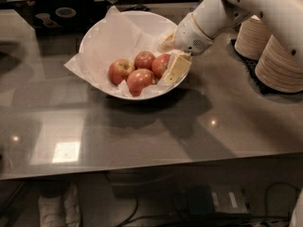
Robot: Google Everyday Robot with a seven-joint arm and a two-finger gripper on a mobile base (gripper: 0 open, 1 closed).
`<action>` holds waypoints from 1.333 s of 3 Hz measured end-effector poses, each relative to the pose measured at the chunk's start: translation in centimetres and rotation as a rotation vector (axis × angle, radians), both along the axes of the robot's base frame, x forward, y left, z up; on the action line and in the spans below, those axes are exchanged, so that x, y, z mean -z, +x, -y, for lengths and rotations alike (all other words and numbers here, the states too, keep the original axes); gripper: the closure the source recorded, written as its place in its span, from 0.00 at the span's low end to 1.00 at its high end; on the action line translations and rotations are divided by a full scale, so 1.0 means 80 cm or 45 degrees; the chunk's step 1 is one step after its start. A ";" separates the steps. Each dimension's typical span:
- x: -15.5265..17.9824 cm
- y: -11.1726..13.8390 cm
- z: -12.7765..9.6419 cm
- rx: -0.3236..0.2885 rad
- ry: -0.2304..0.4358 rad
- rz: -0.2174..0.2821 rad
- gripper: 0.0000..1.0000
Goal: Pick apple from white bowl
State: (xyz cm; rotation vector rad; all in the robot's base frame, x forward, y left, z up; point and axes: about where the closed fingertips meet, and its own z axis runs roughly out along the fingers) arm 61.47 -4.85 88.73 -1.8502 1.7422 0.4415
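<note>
The white bowl (102,30), wide and lined with crumpled white paper, stands at the table's back centre and holds several red apples. The apple (160,64) is the rightmost one, red, with its right side hidden behind a finger. My gripper (171,56) reaches into the bowl's right side from the right. Its cream fingers are apart: the lower fingertip (177,69) lies against the apple's right side and the upper one sits above it near the rim. Other apples lie to the left (120,71), behind (144,59) and in front (139,80).
Two stacks of cream paper bowls (279,60) stand on a dark mat at the right, under my arm. A dark laptop (57,13) sits behind the bowl at the back left. The table's front edge (151,167) runs across the lower view.
</note>
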 end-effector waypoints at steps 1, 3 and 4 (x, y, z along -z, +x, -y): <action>0.014 0.001 0.000 -0.003 -0.020 -0.040 0.45; 0.022 0.001 0.002 0.001 -0.025 -0.070 0.92; 0.021 0.001 0.002 0.000 -0.018 -0.070 1.00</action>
